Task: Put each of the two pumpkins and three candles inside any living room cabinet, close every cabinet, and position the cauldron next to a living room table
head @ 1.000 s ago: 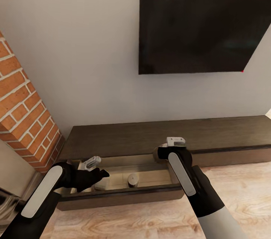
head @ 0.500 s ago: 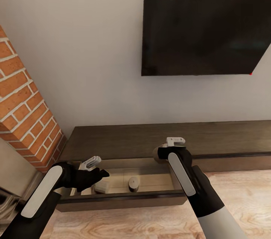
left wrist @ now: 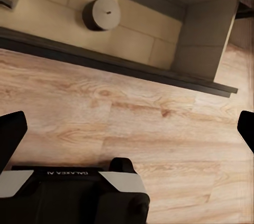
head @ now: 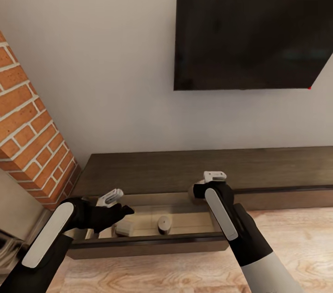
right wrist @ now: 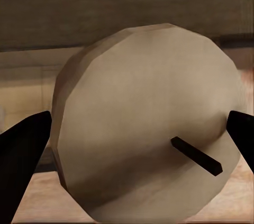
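The right arm hides most of a candle [right wrist: 148,128] clamped in the right gripper [right wrist: 132,139] at the open drawer's [head: 138,240] far right corner. The left gripper [left wrist: 127,128] is spread, empty; two candles [head: 164,223] lie inside.

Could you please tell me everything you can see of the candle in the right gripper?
The candle is a short, stubby tan-beige cylinder with a faceted rim and a matte, waxy look. A short dark wick stands out from its flat end. The right gripper holds it between its dark fingertips, tipped on its side, above the open drawer of the cabinet.
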{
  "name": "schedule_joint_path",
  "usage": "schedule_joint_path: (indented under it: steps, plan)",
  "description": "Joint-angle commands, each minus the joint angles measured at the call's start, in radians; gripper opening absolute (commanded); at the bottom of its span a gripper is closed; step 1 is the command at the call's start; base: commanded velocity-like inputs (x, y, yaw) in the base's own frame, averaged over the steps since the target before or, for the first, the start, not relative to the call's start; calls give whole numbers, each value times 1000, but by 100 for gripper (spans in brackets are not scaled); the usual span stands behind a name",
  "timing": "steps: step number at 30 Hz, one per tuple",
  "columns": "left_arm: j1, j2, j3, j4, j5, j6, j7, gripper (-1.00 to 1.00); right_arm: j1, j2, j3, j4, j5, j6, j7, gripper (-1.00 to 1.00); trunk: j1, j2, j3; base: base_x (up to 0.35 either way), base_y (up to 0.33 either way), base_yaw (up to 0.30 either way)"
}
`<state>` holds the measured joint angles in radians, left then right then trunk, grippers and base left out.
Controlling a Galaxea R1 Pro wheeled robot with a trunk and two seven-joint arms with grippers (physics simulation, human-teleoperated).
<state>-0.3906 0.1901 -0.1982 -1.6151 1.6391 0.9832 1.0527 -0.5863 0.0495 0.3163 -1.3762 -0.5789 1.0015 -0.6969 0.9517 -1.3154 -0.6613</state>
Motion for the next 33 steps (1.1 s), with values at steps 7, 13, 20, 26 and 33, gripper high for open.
schedule_joint_path:
  steps: [7,13,20,26,33]
  plan:
    - [-2,36,63,-6,154,6,-137,100,-2,7,3,20,-7,9,-10,-100,27,-50,-23,0,0,0]
    - [-1,65,103,-6,305,9,-234,100,-8,7,5,76,-2,8,-12,-100,50,-92,-42,0,0,0]
    - [3,66,100,-6,324,9,-385,100,-1,8,30,130,0,-4,-15,-100,77,-141,-64,0,0,0]
    - [5,68,102,-6,325,9,-443,100,-1,9,40,208,1,-87,-13,-100,100,-183,-82,0,0,0]
    - [5,71,102,-6,360,10,-448,100,-3,9,103,253,3,-163,-12,-100,127,-232,-104,0,0,0]
